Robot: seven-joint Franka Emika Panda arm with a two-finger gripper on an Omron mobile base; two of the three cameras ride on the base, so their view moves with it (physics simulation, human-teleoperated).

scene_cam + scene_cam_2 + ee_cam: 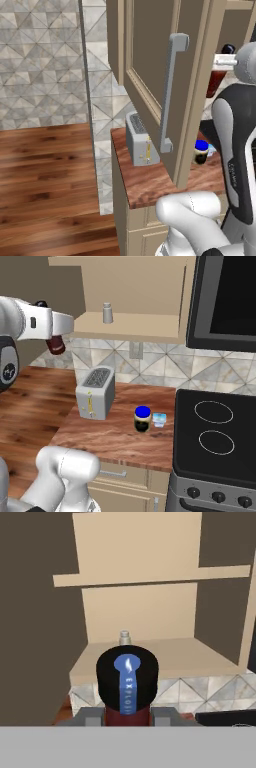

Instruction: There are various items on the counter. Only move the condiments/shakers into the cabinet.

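Here my gripper (127,716) is clamped on the dark red bottle (127,684), its black cap toward the camera, raised in front of the open cabinet (140,657). The pale grey shaker (124,637) stands on the cabinet's lower shelf just ahead. Below, the blue-lidded jar (143,419) sits on the surface (115,436), probably touching a small clear cup (159,419).

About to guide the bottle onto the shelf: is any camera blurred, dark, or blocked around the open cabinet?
Hand view: sharp and evenly lit, but the held sauce bottle's black cap covers the lower centre, partly hiding the grey shaker on the shelf. Left base view: the open cabinet door blocks the interior. Right base view: clear, soft light; shelf fully visible.
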